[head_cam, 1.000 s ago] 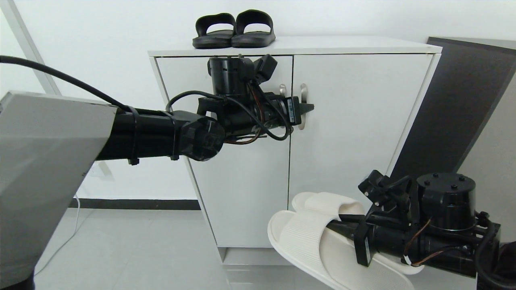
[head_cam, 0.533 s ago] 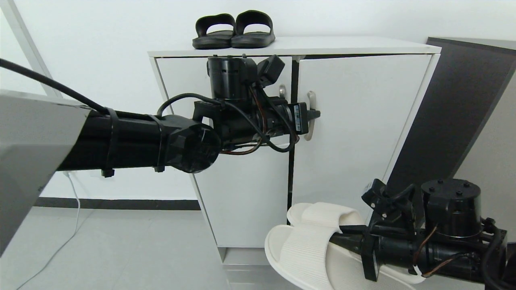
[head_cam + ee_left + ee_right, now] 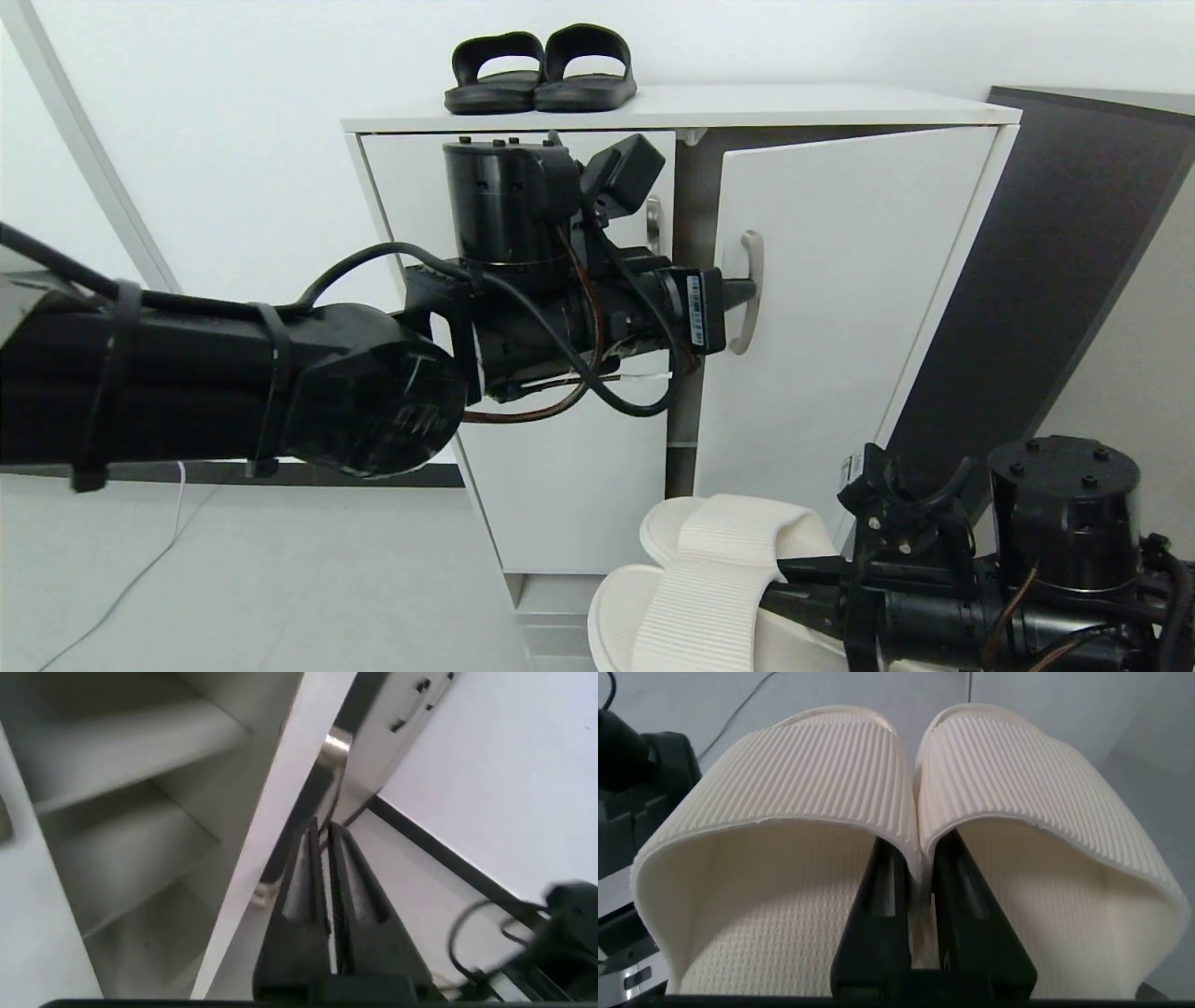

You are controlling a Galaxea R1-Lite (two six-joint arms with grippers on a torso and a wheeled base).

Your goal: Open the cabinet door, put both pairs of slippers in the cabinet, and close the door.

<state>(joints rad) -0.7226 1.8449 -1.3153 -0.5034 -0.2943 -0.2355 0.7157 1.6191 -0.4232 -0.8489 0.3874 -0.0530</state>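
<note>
A white cabinet [image 3: 840, 103] stands before me with a pair of black slippers [image 3: 541, 70] on its top. Its right door [image 3: 840, 280] is partly swung out, leaving a dark gap beside the closed left door [image 3: 560, 467]. My left gripper [image 3: 742, 291] is shut on the right door's metal handle [image 3: 747, 317]; the left wrist view has that gripper [image 3: 324, 835] at the handle [image 3: 334, 751], with shelves [image 3: 140, 728] inside. Low at the right, my right gripper [image 3: 780, 579] is shut on a pair of white slippers [image 3: 709, 569], pinching their inner walls [image 3: 915, 831] together.
A dark grey panel [image 3: 1055, 261] leans along the cabinet's right side. A white cable [image 3: 140, 569] trails over the grey floor at the left. A white wall rises behind the cabinet.
The right door went from closed to swung out as my left gripper drew the handle toward me. The right gripper, still holding the white slippers, sank lower in the picture.
</note>
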